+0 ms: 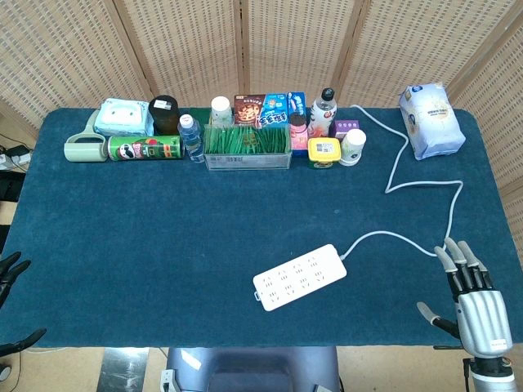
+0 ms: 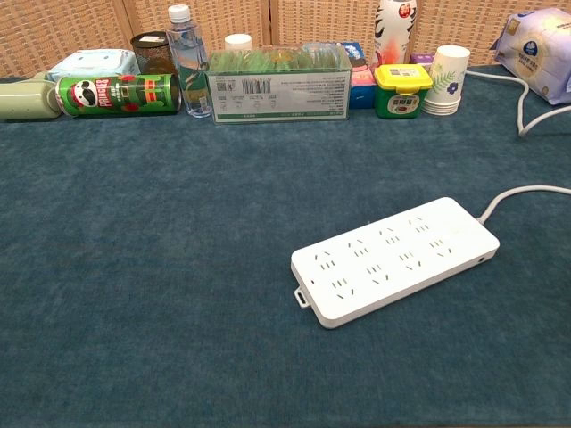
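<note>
White plastic marks the middle of the scene: a power strip (image 1: 299, 277) lies flat on the blue-covered table (image 1: 163, 237), tilted so its cabled end points toward the right edge, sockets facing up. Its white cord (image 1: 425, 192) runs from that end in loops across the right side of the table toward the back. The right robot hand (image 1: 474, 298) hovers at the front right corner of the table, palm down, fingers straight and spread with the thumb out to the side, holding nothing; its fingertips are well above the cord where it bends, and the power strip is the nearest large thing to it, well apart to its left. The left robot hand (image 1: 12, 273) shows only as dark fingers at the left edge of the head view, off the table; it is open. Along the back edge stands a row of goods: a green Pringles can (image 2: 116, 94) lying on its side, a water bottle (image 2: 187, 62), a clear box of green items (image 2: 277, 85), a yellow-lidded jar (image 2: 403, 91) and a stack of paper cups (image 2: 444, 80). A white-and-blue bag (image 1: 431, 120) sits at the back right corner.
</note>
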Controlling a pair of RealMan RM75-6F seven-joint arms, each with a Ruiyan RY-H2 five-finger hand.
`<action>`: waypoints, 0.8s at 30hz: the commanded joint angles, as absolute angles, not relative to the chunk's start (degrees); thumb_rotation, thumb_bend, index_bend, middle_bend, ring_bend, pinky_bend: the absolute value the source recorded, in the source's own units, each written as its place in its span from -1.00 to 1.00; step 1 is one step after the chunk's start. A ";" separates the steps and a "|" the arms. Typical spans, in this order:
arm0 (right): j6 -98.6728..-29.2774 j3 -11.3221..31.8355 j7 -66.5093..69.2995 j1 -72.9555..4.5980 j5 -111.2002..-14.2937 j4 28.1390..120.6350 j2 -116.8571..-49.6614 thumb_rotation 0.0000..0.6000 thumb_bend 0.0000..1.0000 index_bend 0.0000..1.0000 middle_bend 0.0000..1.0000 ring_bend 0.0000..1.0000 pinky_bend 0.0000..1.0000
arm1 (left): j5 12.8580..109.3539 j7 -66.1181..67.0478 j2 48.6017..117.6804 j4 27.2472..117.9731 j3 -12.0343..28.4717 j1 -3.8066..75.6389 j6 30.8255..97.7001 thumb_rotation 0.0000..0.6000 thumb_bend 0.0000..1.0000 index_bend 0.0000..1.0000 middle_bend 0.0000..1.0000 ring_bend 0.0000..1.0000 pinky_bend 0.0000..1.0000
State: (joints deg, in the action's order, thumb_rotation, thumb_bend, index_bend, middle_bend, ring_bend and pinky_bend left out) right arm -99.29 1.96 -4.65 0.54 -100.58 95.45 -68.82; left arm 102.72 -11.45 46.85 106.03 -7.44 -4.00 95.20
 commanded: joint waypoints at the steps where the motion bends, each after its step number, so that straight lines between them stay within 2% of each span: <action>1: -99.41 2.01 -4.54 0.60 -100.59 95.49 -68.72 1.00 -1.00 -0.90 -0.97 -0.94 -0.71 | 102.91 -11.56 46.85 105.84 -7.52 -4.12 95.42 1.00 -0.77 -1.00 -1.00 -1.00 -0.96; 11: -99.20 2.10 -4.53 0.50 -100.71 95.52 -68.67 1.00 -1.00 -0.90 -0.94 -0.92 -0.71 | 102.61 -11.36 46.91 106.00 -7.35 -3.95 95.13 1.00 -0.77 -1.00 -1.00 -1.00 -0.96; 15: -98.92 2.28 -4.87 0.29 -100.71 95.27 -68.81 1.00 -1.00 -0.88 -0.83 -0.80 -0.69 | 102.27 -11.17 46.88 106.20 -7.23 -3.68 94.59 1.00 -0.78 -1.00 -1.00 -1.00 -0.96; 17: -98.87 2.39 -4.82 0.21 -100.62 95.27 -68.99 1.00 -1.00 -0.87 -0.63 -0.64 -0.63 | 102.01 -11.11 46.86 106.32 -7.19 -3.55 94.27 1.00 -0.77 -1.00 -1.00 -1.00 -0.96; 19: -98.90 2.60 -4.75 0.14 -100.43 95.24 -69.35 1.00 -1.00 -0.84 -0.21 -0.33 -0.51 | 101.80 -11.04 46.82 106.41 -7.12 -3.46 94.08 1.00 -0.77 -1.00 -1.00 -1.00 -0.96; 20: -98.90 2.69 -4.58 0.12 -100.27 95.17 -69.59 1.00 -1.00 -0.82 -0.08 -0.22 -0.44 | 101.78 -11.01 46.81 106.43 -7.10 -3.44 94.05 1.00 -0.77 -1.00 -1.00 -1.00 -0.96; 22: -98.70 2.84 -3.88 0.04 -99.68 95.08 -70.25 1.00 -1.00 -0.69 0.21 0.09 -0.13 | 101.80 -11.01 46.79 106.48 -7.11 -3.43 94.05 1.00 -0.77 -1.00 -1.00 -1.00 -0.96; 23: -98.49 2.91 -3.38 -0.07 -99.36 94.96 -70.75 1.00 -0.99 -0.65 0.30 0.19 0.02 | 101.86 -11.08 46.76 106.48 -7.13 -3.45 94.10 1.00 -0.77 -1.00 -1.00 -1.00 -0.96; 24: -98.29 3.10 -3.10 -0.31 -99.22 94.57 -71.33 1.00 -0.94 -0.63 0.43 0.34 0.27 | 101.91 -11.27 46.72 106.46 -7.16 -3.49 94.21 1.00 -0.77 -1.00 -1.00 -1.00 -0.96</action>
State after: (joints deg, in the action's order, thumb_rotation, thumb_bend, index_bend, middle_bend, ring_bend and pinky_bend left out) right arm -98.58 2.88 -3.54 -0.06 -99.56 94.94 -70.72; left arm 101.87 -11.18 46.75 106.47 -7.14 -3.47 94.15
